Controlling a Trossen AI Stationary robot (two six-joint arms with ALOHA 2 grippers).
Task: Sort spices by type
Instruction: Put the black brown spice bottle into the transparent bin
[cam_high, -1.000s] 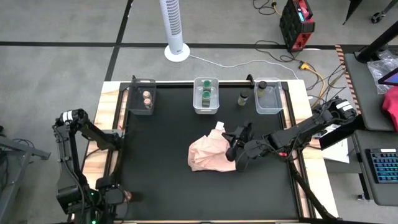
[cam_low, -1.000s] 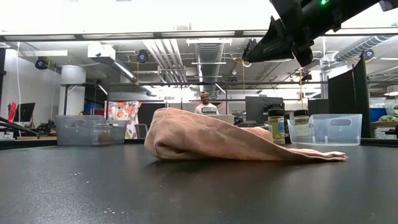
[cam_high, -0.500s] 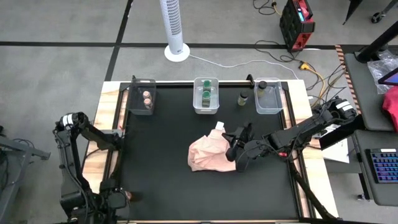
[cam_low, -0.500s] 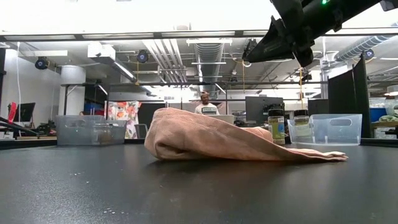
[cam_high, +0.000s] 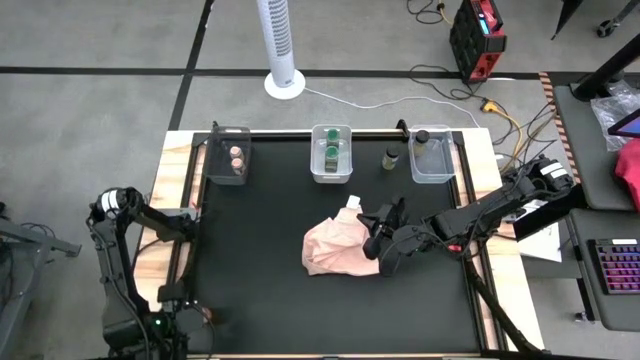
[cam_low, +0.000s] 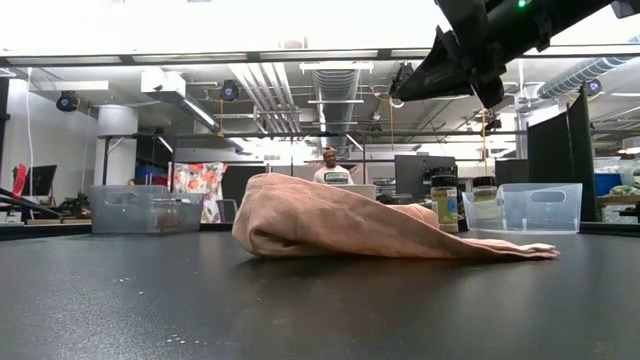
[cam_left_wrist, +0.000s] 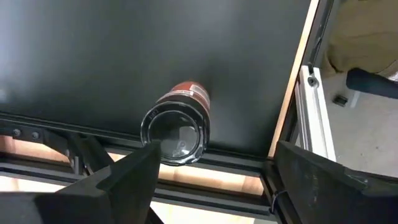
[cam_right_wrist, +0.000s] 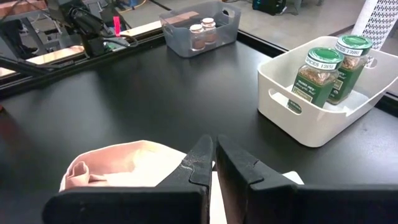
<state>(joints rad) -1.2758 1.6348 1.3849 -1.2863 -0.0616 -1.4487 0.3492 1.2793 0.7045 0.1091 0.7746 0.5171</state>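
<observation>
A spice jar (cam_left_wrist: 177, 127) with a dark lid and reddish contents stands at the mat's near-left corner (cam_high: 208, 316), seemingly upright. My left gripper (cam_left_wrist: 217, 146) hangs over it, pointing down and open, one finger on each side of the jar without touching. My right gripper (cam_right_wrist: 214, 155) is shut, hovering above the crumpled pink cloth (cam_high: 338, 246) at the table's middle. Two tan-lidded jars stand in the far-left bin (cam_high: 228, 155). Two green-lidded jars (cam_right_wrist: 326, 74) stand in the white middle bin (cam_high: 332, 153). One dark-lidded jar (cam_high: 421, 137) is in the clear right bin.
A lone jar (cam_high: 390, 158) stands on the mat between the middle and right bins. A white scrap (cam_high: 352, 203) lies by the cloth's far edge. The table's metal frame rail (cam_left_wrist: 311, 106) runs close beside the near-left jar. A person (cam_low: 330, 165) is in the room behind.
My left arm has sunk a little toward the jar at the near-left corner, its fingers staying open. The cloth, the jars and my right arm have kept still.
</observation>
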